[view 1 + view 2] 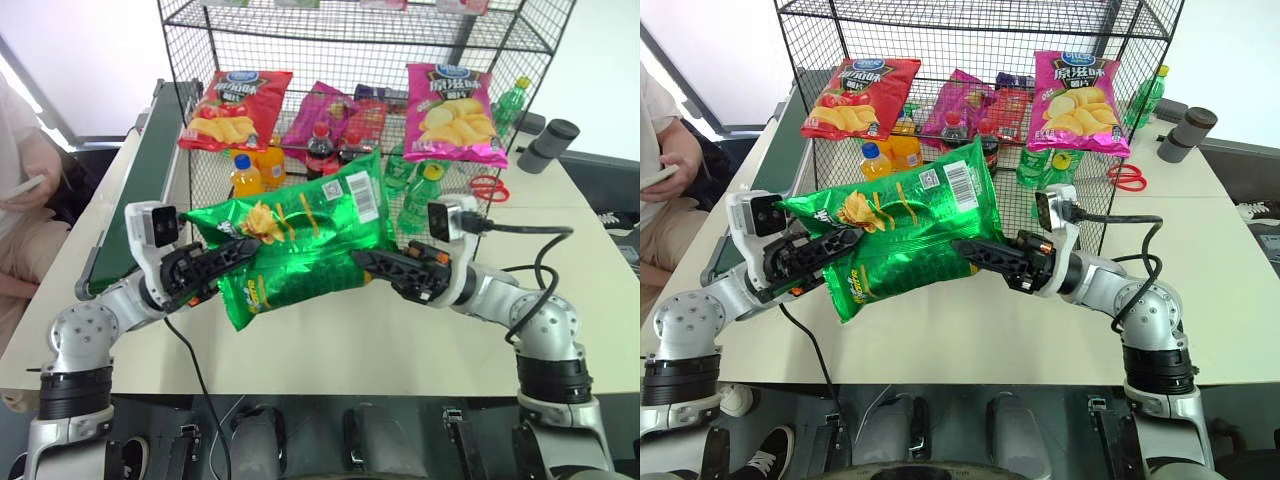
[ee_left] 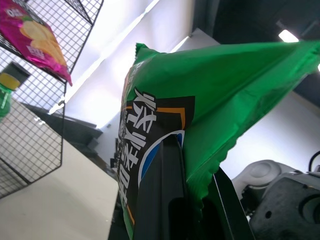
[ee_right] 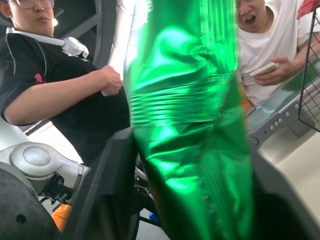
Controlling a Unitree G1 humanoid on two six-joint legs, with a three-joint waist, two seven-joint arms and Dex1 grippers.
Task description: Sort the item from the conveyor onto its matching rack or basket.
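Green foil fills the space between the two arms: the chip bag (image 1: 300,240) hangs above the bench (image 1: 420,345), held from both ends. The left fingers (image 1: 232,254) are pressed together on its left edge, the crimped seam caught between them. The right fingers (image 1: 368,263) lie on either side of its right end, the foil between them; whether they squeeze it cannot be told. Behind stands the wire rack (image 1: 200,60), and the conveyor (image 1: 150,160) runs along the bench's left side.
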